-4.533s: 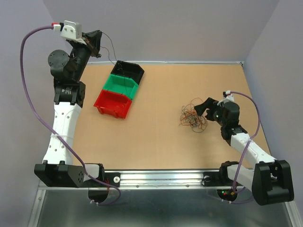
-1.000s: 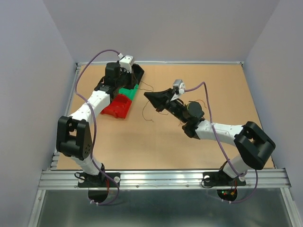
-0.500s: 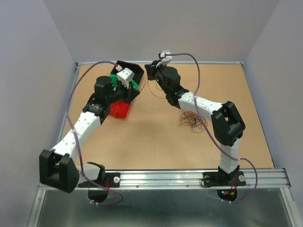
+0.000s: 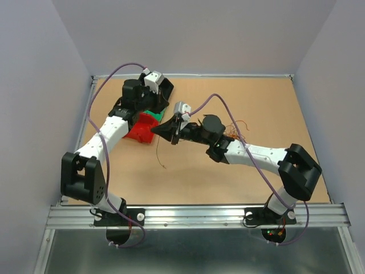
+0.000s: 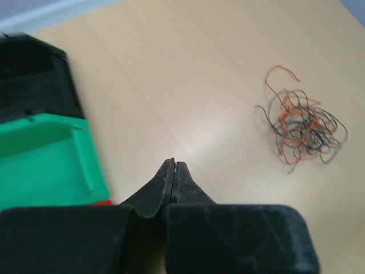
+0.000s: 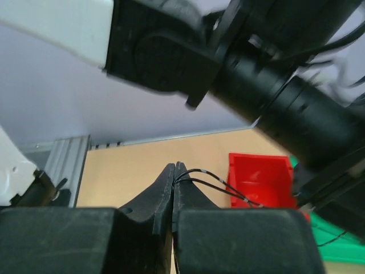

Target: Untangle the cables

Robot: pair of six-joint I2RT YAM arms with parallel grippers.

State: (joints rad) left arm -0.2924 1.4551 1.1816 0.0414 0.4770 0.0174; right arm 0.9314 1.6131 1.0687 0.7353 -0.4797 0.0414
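The cables lie as a small wiry bunch of black and orange wires on the table; in the top view the bunch peeks out behind the right arm. My right gripper is shut on a thin black wire, which loops out of its tips and hangs down to the table. It hovers just right of the red bin. My left gripper is shut over the green bin, and I see nothing between its fingertips.
Three plastic bins stand in a row at the back left: red, green and black. The left arm's links pass overhead in the right wrist view. Grey walls close in the table on three sides.
The right arm has swung from the back by the black bin to just right of the red bin, carrying the black wire. The left arm has shifted over the bins.
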